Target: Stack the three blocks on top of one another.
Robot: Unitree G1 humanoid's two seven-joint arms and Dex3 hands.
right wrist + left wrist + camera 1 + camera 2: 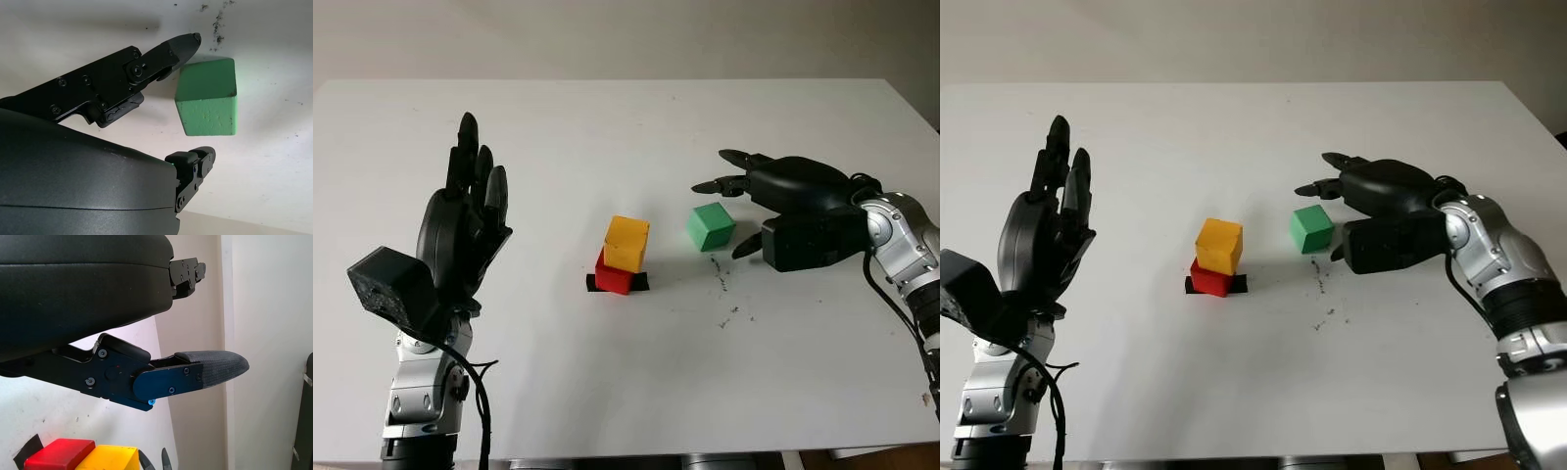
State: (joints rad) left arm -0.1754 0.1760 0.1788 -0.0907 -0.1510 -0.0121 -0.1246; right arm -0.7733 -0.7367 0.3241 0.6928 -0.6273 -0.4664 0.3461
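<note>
A yellow block (626, 242) sits on a red block (613, 275) near the table's middle, above a strip of black tape (617, 284). To their right a green block (710, 226) stands alone on the white table (607, 127). My right hand (744, 211) is open just to the right of the green block, its fingers on either side of it and not touching; the block (208, 100) lies between the fingertips (183, 44). My left hand (460, 225) is open, raised upright at the left, well away from the blocks.
Small dark scuff marks (722, 284) dot the table in front of the green block. The table's far edge meets a pale wall. Wide bare table lies in front of and behind the blocks.
</note>
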